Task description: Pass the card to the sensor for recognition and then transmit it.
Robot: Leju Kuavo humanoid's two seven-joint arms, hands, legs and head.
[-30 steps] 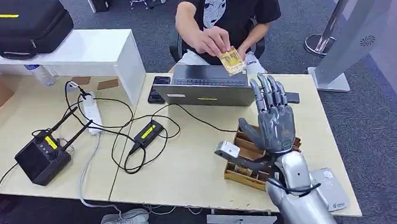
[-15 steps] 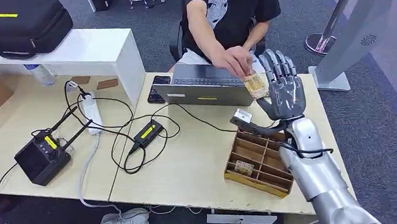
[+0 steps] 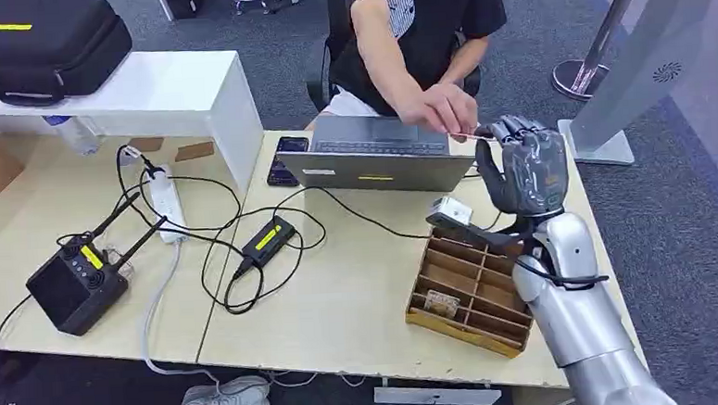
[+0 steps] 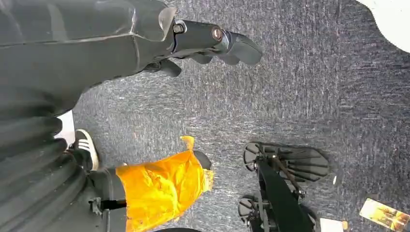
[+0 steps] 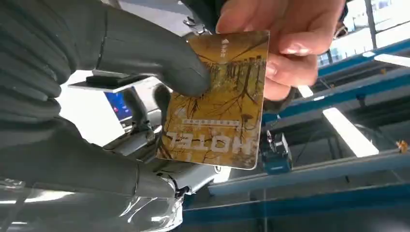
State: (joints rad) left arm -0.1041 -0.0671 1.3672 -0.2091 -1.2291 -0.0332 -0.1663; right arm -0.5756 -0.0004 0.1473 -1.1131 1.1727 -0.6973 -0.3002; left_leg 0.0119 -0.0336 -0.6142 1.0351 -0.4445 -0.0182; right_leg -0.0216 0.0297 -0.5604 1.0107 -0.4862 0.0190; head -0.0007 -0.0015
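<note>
From my head I see desks, 1 laptop [image 3: 372, 160] and 1 wooden tray [image 3: 471, 294]. My right hand [image 3: 520, 162] is raised beyond the tray, meeting 1 person's hand [image 3: 439, 110] at an edge-on card [image 3: 475, 136].

Left wrist: my left hand [image 4: 212, 41] hangs over carpet, fingers loosely curled, holding nothing.

Right wrist: my thumb [image 5: 159, 63] presses the gold hotel card, printed face toward the camera, while the person's fingers [image 5: 285, 43] grip its other end.

An office: desks [image 3: 342, 296], a laptop [image 3: 371, 155], grey carpet [image 3: 691, 231] and cables [image 3: 218, 247].
</note>
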